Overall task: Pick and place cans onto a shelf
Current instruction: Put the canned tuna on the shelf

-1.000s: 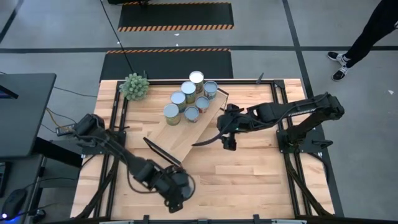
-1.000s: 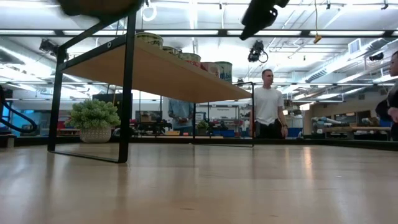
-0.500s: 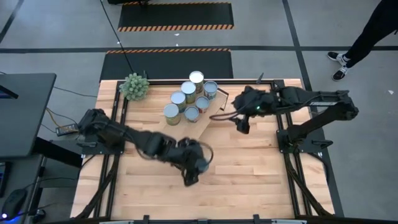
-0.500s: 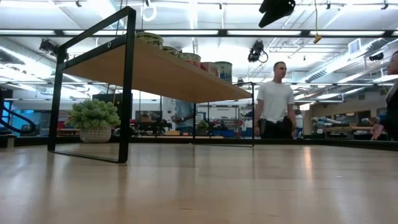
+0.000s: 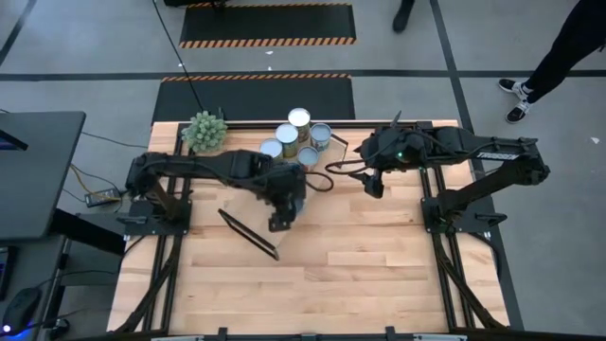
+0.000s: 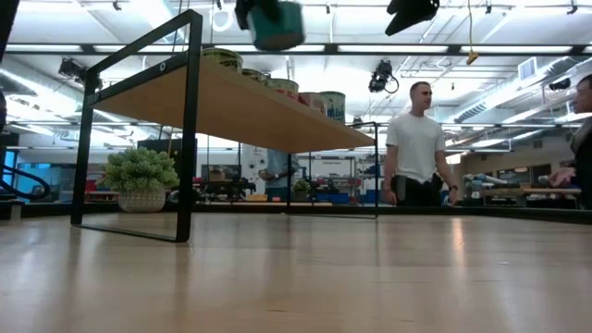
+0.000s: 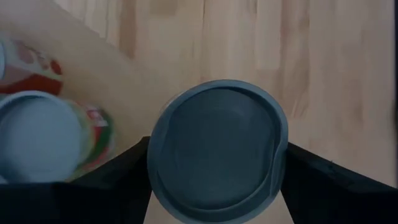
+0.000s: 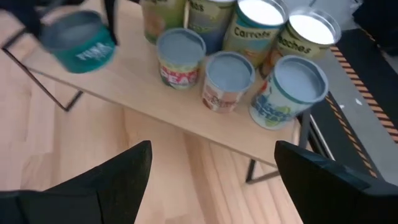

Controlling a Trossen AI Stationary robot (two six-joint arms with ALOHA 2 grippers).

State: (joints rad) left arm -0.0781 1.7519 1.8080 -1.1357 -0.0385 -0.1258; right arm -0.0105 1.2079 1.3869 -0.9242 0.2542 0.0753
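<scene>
Here the shelf [image 8: 186,118] carries cans [image 8: 230,78], two labelled "Carrots" [image 8: 252,28] and "Peaches" [image 8: 305,37]; the left gripper [image 5: 280,204] holds a teal can [image 7: 217,149] above the shelf, while the right gripper [image 5: 372,180] hovers wide apart nearby

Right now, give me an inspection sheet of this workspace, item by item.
Surface: wooden table, bare at the front.
Job's things: cans grouped on the shelf; teal can in the air.
Clutter: green plant at the table's back left corner.
Grippers: left gripper holds the teal can above the shelf; right gripper open, empty, beside the shelf.
Cables: black cable on the floor behind.
Surroundings: person standing behind the table.
</scene>
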